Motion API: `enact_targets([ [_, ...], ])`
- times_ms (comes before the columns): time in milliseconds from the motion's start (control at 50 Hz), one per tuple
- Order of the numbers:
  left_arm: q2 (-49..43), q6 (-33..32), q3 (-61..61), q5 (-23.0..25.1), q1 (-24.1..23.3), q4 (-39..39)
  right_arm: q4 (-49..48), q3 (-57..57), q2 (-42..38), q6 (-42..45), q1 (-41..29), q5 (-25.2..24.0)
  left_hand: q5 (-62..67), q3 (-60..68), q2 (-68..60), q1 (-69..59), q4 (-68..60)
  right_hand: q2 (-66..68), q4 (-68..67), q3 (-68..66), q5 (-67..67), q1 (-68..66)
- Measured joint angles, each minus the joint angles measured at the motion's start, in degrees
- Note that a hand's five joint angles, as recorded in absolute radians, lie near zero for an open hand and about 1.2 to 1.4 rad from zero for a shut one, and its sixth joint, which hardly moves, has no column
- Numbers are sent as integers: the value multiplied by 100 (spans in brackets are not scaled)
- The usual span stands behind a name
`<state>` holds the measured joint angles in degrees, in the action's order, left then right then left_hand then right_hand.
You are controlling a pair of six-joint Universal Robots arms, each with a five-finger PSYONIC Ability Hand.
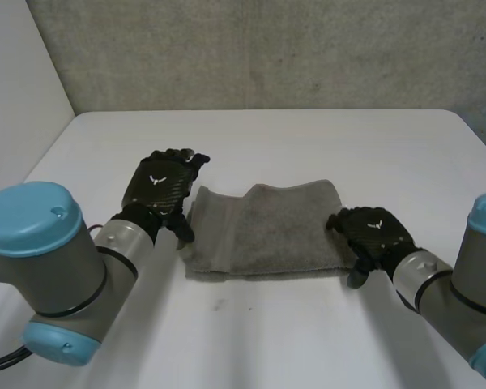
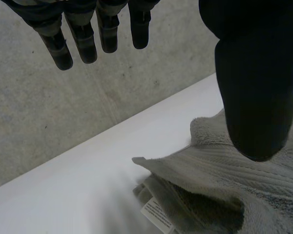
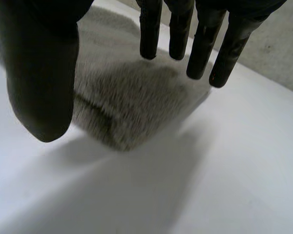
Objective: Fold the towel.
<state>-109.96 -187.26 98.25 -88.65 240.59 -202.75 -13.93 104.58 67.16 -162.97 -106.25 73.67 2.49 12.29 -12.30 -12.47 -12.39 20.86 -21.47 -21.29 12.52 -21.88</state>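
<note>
Towel (image 1: 263, 231), grey and loosely folded with a raised, rumpled layer on top, lies in the middle of the white surface (image 1: 308, 324) between the two hands. The left hand (image 1: 158, 190) is just beside the towel's left edge, its fingers (image 2: 83, 44) straight and spread from the thumb, holding nothing, with the cloth's near corner and a white label (image 2: 156, 214) below the thumb. The right hand (image 1: 373, 235) is at the towel's right edge, fingers (image 3: 200, 44) straight and apart, empty, above the folded corner.
</note>
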Motion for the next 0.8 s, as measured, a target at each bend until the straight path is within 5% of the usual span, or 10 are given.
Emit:
enact_targets([
  [160, -144, 18, -209, -407, -43, 289, -524, 143, -307, -108, 36, -83, -10, -12, 13, 19, 12, 1669, -1564, -1595, 1502, -1583],
  [340, -59, 381, -229, -567, -6, 734, -1170, 154, -455, -62, 40, 64, -18, -21, 27, 31, 31, 5076, -5487, -5487, 5322, -5257],
  [600, 99, 581, -144, -548, 55, 757, -1361, -32, -80, 1300, 22, 519, -19, -21, 29, 32, 31, 5076, -5527, -5505, 5332, -5313],
  [800, 224, 577, -126, -560, 209, 755, -667, -1748, -547, 2677, -1696, 490, -82, -175, 55, 163, 179, 5165, -5527, -5511, 5409, -5362],
])
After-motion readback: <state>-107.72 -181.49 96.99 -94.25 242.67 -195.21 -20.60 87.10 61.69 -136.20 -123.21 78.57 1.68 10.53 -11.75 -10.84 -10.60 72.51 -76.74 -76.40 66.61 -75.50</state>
